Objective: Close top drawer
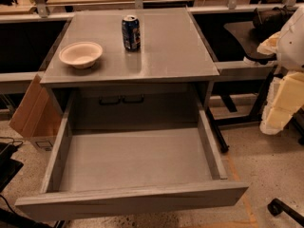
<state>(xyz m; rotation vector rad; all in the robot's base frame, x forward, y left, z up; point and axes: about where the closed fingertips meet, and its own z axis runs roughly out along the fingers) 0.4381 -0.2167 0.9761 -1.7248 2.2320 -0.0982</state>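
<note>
Well, drawer (pixel 133 201) sits fully out, looks stiff and handle-less, so I'd push mid-front; gripper (pixel 278 114) hangs at right, grip state I can't tell

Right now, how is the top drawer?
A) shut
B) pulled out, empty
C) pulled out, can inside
B: the top drawer is pulled far out with a bare tray; the can stands on the cabinet top. The gripper is in view at the right.

Top drawer (pixel 133 201) stood wide open; bowl (pixel 80 54) and soda can (pixel 131 32) sat on the cabinet top (pixel 175 51); gripper hung at the right of the frame.
</note>
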